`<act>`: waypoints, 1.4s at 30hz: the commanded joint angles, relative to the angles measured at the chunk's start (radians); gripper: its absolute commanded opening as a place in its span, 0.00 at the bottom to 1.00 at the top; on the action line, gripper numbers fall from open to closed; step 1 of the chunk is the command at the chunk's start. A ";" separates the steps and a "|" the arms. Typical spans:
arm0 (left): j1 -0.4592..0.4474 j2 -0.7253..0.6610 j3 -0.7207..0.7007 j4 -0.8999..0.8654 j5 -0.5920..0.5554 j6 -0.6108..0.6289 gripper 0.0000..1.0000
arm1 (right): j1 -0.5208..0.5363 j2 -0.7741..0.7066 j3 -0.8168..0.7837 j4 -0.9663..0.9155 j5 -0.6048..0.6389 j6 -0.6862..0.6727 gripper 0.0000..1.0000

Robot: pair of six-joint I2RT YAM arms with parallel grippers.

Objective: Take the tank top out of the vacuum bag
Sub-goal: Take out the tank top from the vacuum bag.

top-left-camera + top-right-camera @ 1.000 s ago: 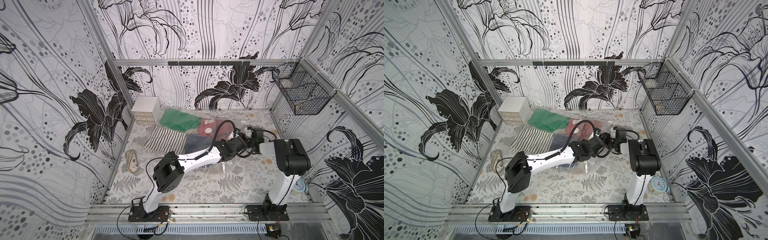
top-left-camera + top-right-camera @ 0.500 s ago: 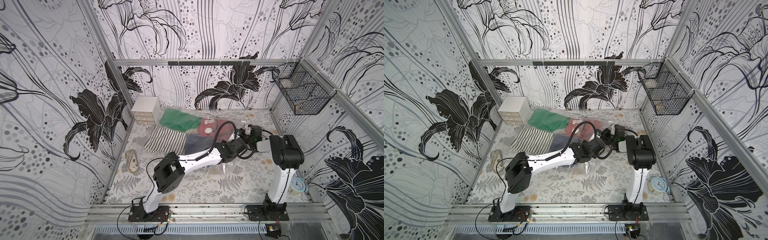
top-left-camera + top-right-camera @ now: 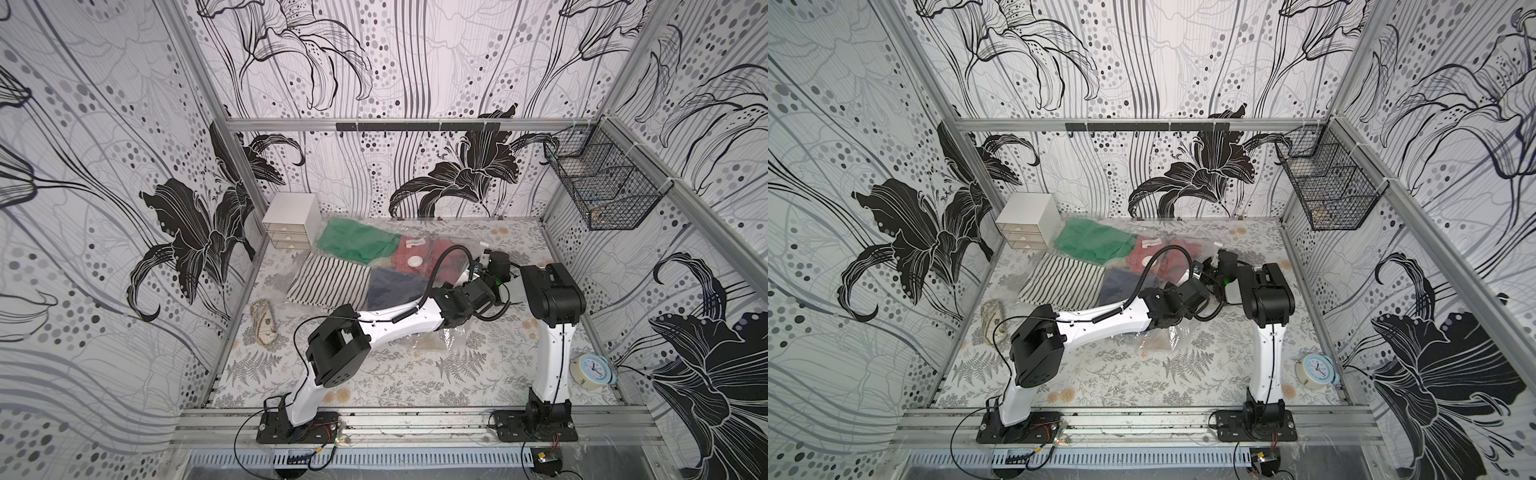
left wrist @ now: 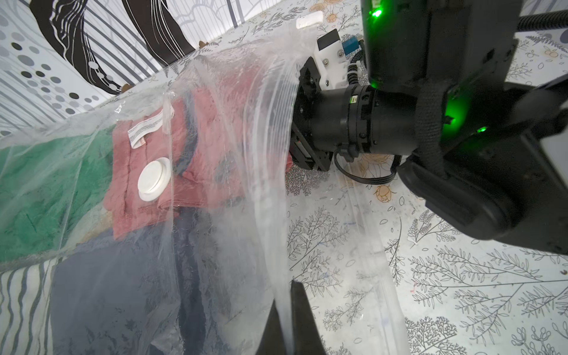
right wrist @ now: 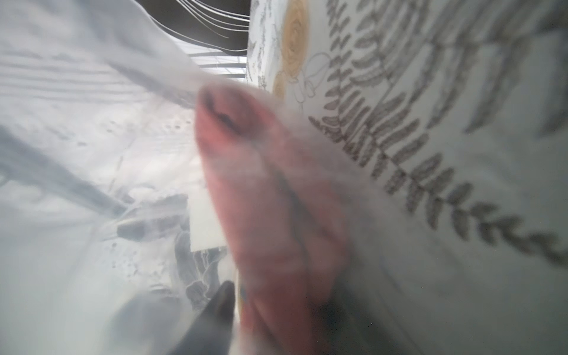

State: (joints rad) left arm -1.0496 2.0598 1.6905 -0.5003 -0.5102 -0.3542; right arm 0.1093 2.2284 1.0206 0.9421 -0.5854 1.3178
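The clear vacuum bag (image 3: pixel 432 337) lies across the back of the table, with its round white valve (image 3: pixel 414 261) on top and its white slider clip (image 3: pixel 483 244) loose on the table beside its mouth. My left gripper (image 4: pixel 289 296) is shut on the upper plastic sheet (image 4: pixel 270 215) at the bag's mouth and holds it lifted. The red tank top (image 4: pixel 212 147) lies inside under the valve (image 4: pixel 153 179). My right gripper (image 5: pixel 264 302) is pushed into the mouth. One dark finger (image 5: pixel 224 295) shows beside the red fabric (image 5: pixel 270 199); the other is hidden.
Green (image 3: pixel 357 243), striped (image 3: pixel 332 282) and navy (image 3: pixel 395 286) garments also fill the bag. A white drawer box (image 3: pixel 293 220) stands back left, a wire basket (image 3: pixel 602 191) hangs on the right wall, a clock (image 3: pixel 593 370) lies front right, and a beaded pouch (image 3: pixel 266 322) lies left.
My right arm has swung in toward the bag's mouth and its gripper has gone deeper inside. The left gripper has kept its hold on the plastic in the same place.
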 commanded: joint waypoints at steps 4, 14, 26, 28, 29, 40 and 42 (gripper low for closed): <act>-0.016 -0.052 -0.019 0.049 -0.031 0.012 0.00 | 0.029 0.025 -0.012 -0.190 0.062 0.019 0.23; 0.003 -0.024 -0.010 0.019 -0.039 -0.023 0.00 | 0.029 -0.098 -0.037 -0.313 0.052 -0.078 0.00; 0.062 -0.019 -0.042 0.031 -0.026 -0.020 0.00 | 0.007 -0.376 -0.202 -0.450 0.051 -0.185 0.00; 0.065 -0.017 -0.043 0.035 -0.023 -0.019 0.00 | -0.005 -0.422 -0.234 -0.459 0.057 -0.181 0.00; 0.068 -0.015 -0.043 0.038 -0.018 -0.016 0.00 | -0.010 -0.449 -0.251 -0.460 0.062 -0.177 0.00; 0.081 -0.017 -0.050 0.043 -0.005 -0.016 0.00 | -0.087 -0.671 -0.343 -0.639 0.090 -0.244 0.00; 0.080 -0.019 -0.050 0.043 -0.004 -0.015 0.00 | -0.148 -0.700 -0.348 -0.745 0.070 -0.314 0.00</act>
State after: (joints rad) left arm -0.9810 2.0499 1.6520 -0.4931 -0.5140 -0.3691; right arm 0.0235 1.5696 0.6876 0.3470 -0.4923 1.1046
